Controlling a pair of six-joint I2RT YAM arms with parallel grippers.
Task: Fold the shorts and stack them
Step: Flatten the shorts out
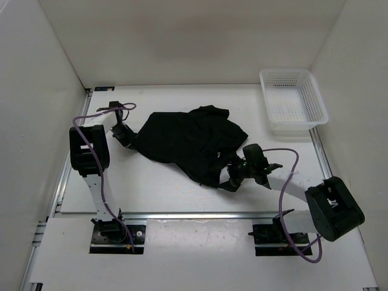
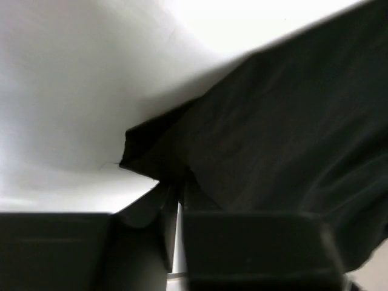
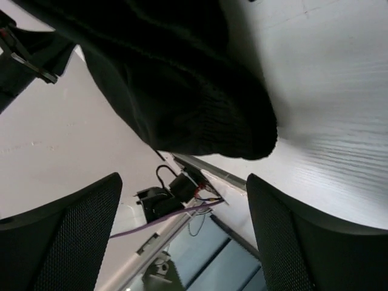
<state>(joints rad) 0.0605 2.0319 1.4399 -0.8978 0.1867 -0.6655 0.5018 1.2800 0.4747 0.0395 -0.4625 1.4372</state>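
The black shorts [image 1: 188, 140] lie crumpled on the white table, partly lifted at their left and lower right edges. My left gripper [image 1: 126, 138] is at their left edge. In the left wrist view it [image 2: 176, 194] is shut on a corner of the shorts [image 2: 267, 133], with fabric pinched between the jaws. My right gripper [image 1: 233, 177] is at the lower right edge of the shorts. In the right wrist view it [image 3: 183, 180] is open, its fingers wide apart, and a rounded fold of the shorts [image 3: 182, 91] lies just beyond the fingertips, not gripped.
A white mesh basket [image 1: 294, 100] stands at the back right of the table. White walls enclose the table on the left, back and right. A metal rail [image 1: 182, 215] runs along the near edge by the arm bases.
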